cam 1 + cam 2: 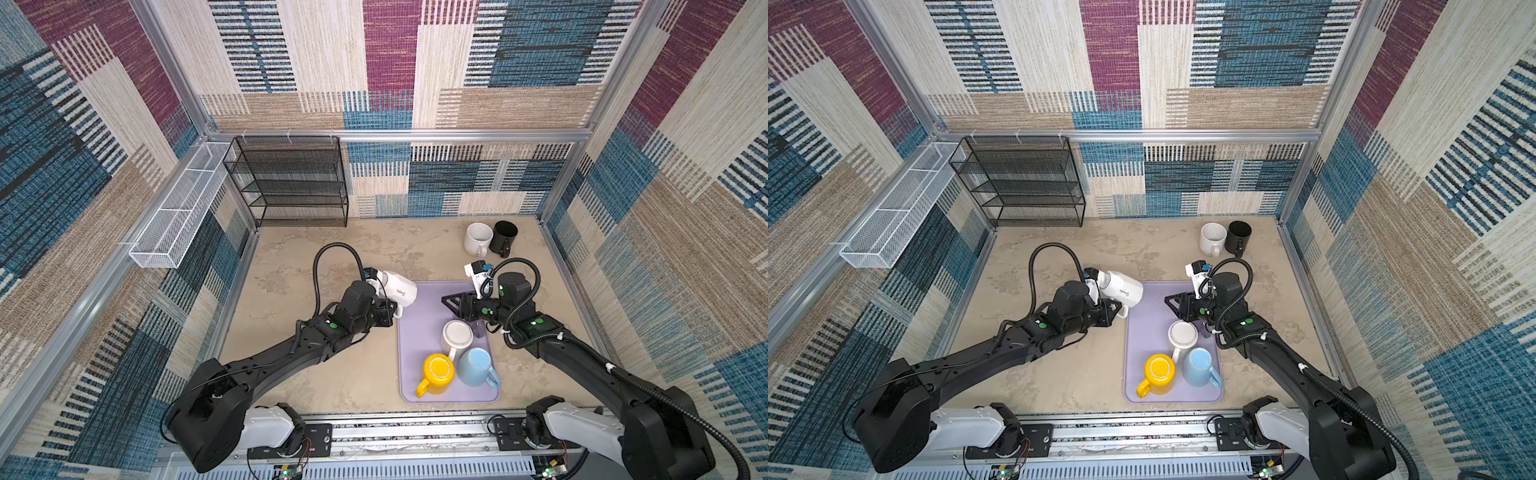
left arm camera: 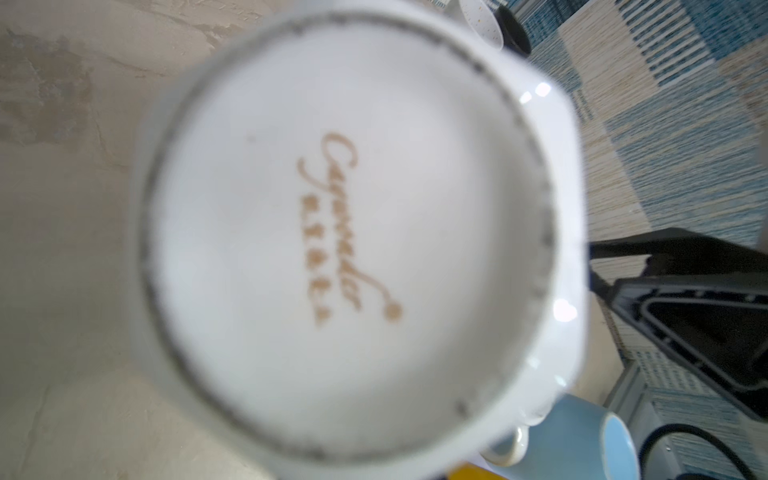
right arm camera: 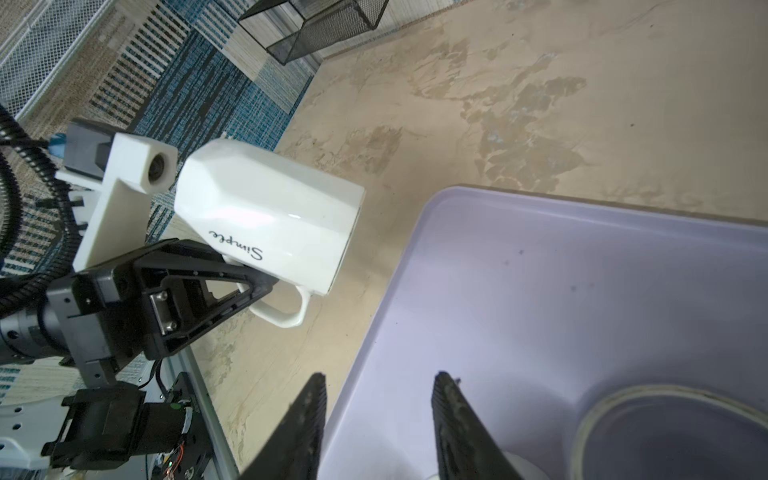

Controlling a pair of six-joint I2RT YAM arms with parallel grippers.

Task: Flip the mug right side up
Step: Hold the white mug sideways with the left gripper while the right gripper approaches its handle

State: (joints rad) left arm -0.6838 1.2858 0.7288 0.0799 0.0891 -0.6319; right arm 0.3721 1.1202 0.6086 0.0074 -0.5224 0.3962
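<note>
A white faceted mug (image 1: 400, 291) (image 1: 1122, 291) with "Simple" written on it hangs on its side above the far left corner of the lavender tray (image 1: 419, 332) (image 1: 1146, 332). My left gripper (image 1: 395, 309) (image 1: 1116, 309) (image 3: 259, 286) is shut on its handle. The mug's mouth points toward the tray, and its blurred base (image 2: 345, 232) fills the left wrist view, hiding the jaws there. My right gripper (image 1: 449, 301) (image 1: 1172, 301) (image 3: 378, 378) stands open and empty over the tray (image 3: 582, 291), a short way right of the mug.
On the near half of the tray stand a white mug (image 1: 457, 334), a yellow mug (image 1: 437, 372) and a blue mug (image 1: 476, 365). A speckled white mug (image 1: 478, 237) and a black mug (image 1: 504, 237) stand at the back right. A black mesh rack (image 1: 291, 183) and a white wire basket (image 1: 178, 208) are at the back left.
</note>
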